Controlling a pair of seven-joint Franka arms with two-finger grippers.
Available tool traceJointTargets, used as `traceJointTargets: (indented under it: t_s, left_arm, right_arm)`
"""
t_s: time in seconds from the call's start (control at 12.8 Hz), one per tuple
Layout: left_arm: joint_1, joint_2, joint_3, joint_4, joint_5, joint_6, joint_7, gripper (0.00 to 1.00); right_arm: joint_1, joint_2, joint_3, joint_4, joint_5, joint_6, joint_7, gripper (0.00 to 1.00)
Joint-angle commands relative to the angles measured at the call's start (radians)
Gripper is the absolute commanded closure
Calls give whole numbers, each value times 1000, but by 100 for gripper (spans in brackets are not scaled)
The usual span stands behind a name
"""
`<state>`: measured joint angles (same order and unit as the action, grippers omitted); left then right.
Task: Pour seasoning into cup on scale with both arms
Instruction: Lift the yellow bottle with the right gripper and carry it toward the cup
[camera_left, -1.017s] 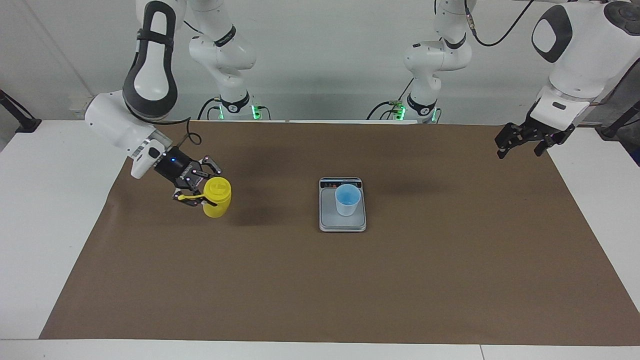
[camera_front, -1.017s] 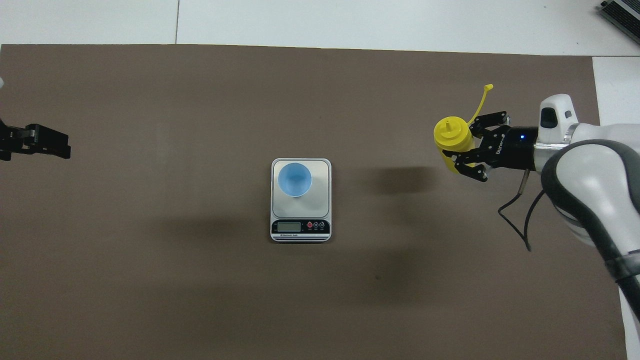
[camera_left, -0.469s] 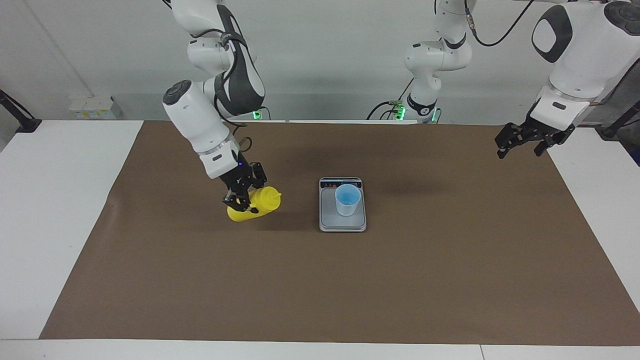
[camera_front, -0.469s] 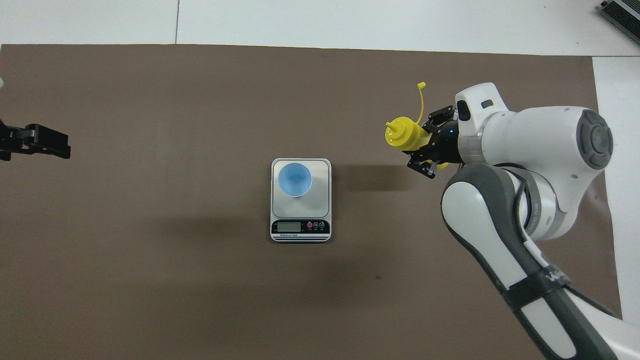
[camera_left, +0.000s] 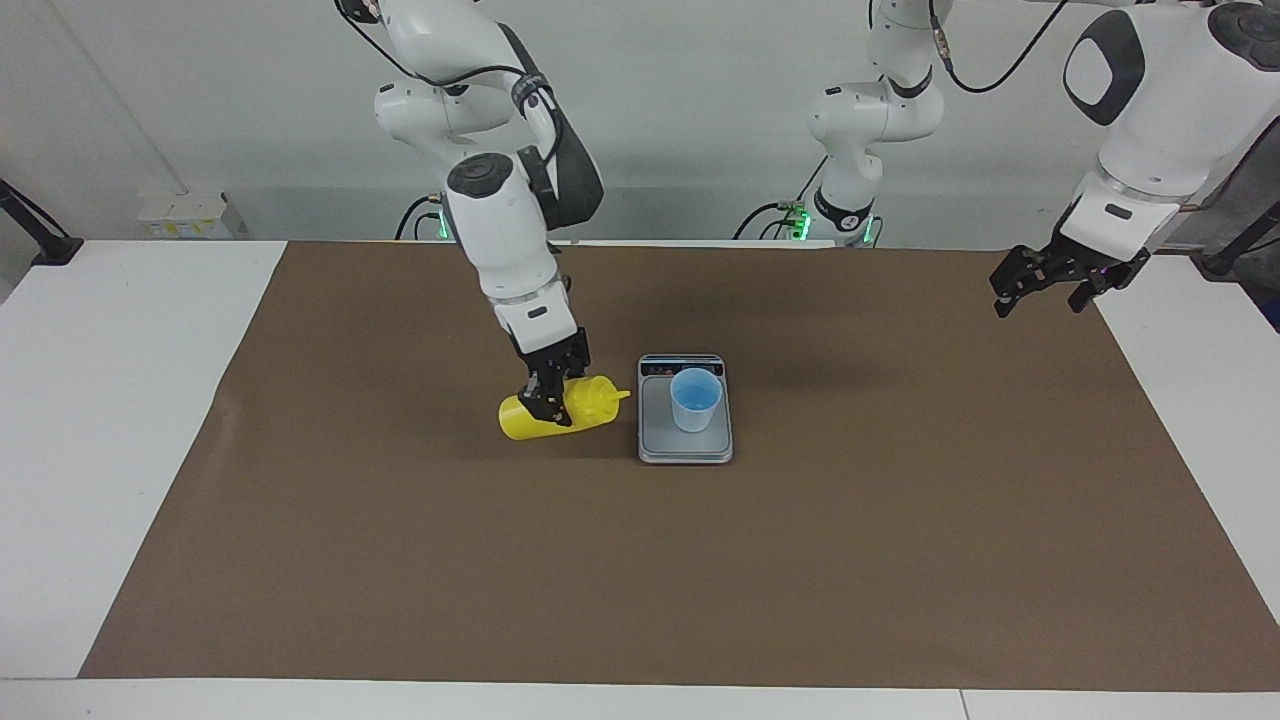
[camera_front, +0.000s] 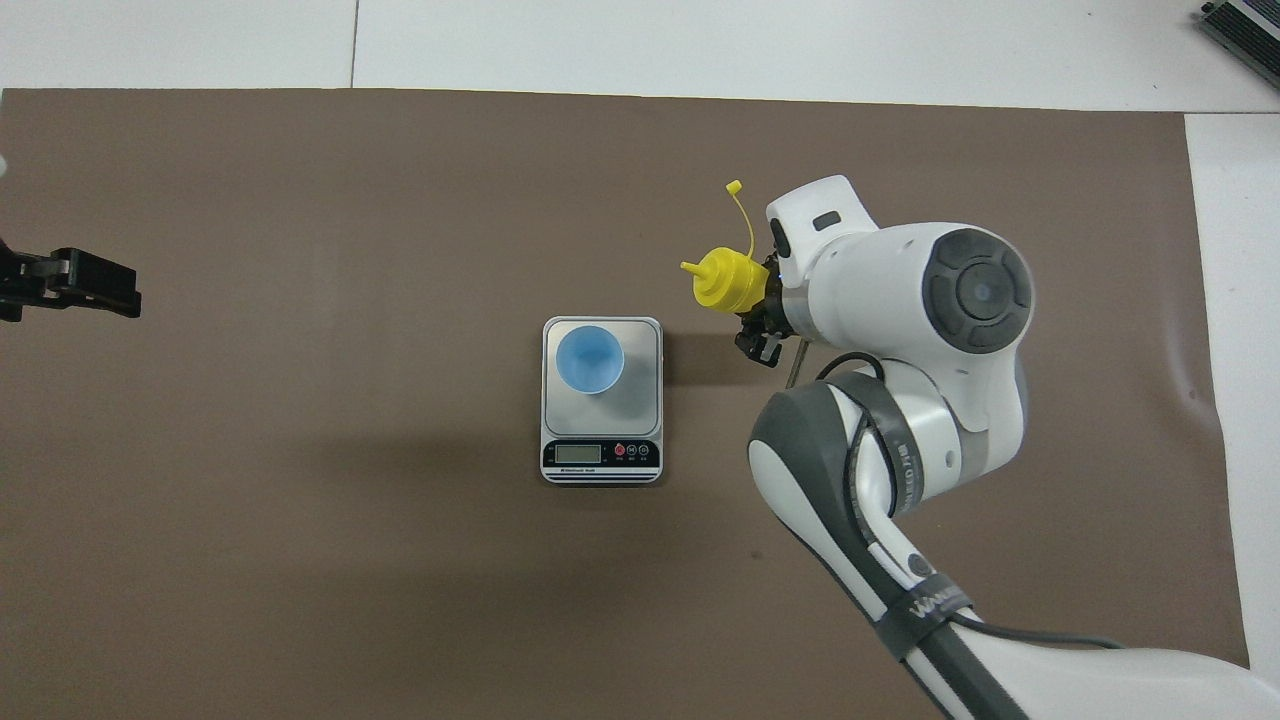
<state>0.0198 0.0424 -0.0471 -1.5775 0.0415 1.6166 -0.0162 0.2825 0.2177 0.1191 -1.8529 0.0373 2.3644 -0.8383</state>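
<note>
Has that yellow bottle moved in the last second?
Yes. The yellow bottle, held in the right tool, has travelled toward the scale and tipped onto its side.

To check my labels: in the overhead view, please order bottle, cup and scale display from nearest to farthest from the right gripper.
1. Bottle: held, tilted, in the right gripper.
2. Cup: on the scale's plate, beside the bottle's nozzle.
3. Scale display: at the scale's end nearest the robots.
</note>
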Motion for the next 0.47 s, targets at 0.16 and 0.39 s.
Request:
traceJointTargets:
  t_s: [0.16, 0.39]
  left_arm:
    - [2, -13, 6, -6, -12, -12, 10, 0]
    - [2, -13, 6, -6, -12, -12, 10, 0]
  right_arm:
    - [60, 52, 5, 44, -181, -8, 60, 69]
    - [86, 57, 5, 43, -259, -17, 74, 69]
